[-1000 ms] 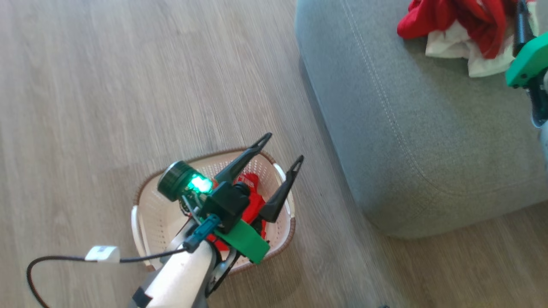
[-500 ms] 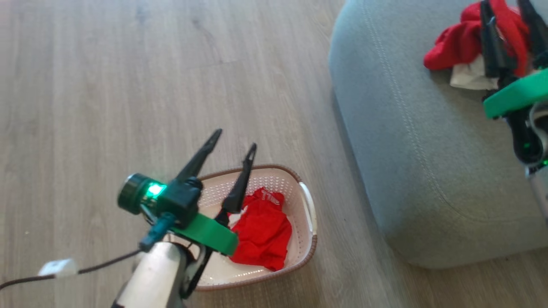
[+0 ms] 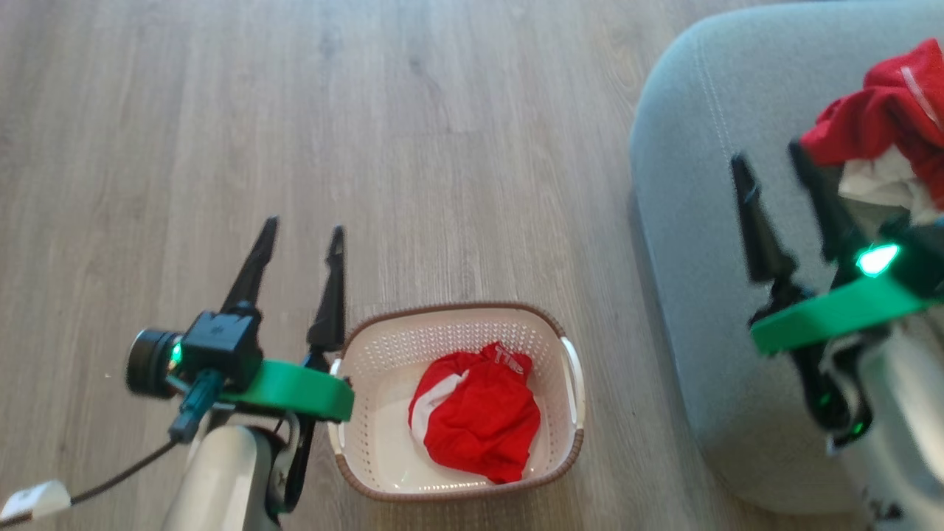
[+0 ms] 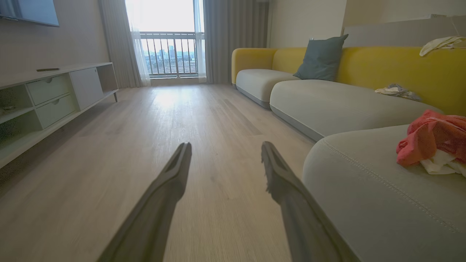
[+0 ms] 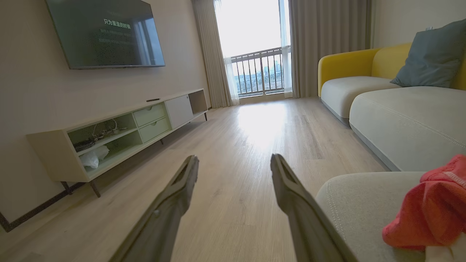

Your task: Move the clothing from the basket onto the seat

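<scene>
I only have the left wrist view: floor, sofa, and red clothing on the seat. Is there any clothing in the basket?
Observer: Yes. The head view shows one red garment with a white stripe lying in the basket.
Operator: Where is the basket relative to my left gripper?
Observer: It is just to the right of the left gripper and nearer the robot than the fingertips. The fingers point past it over bare floor, not into it.
Operator: And the right arm?
Observer: The right gripper is open and empty at the seat corner. The red and white pile is just to its right.
</scene>
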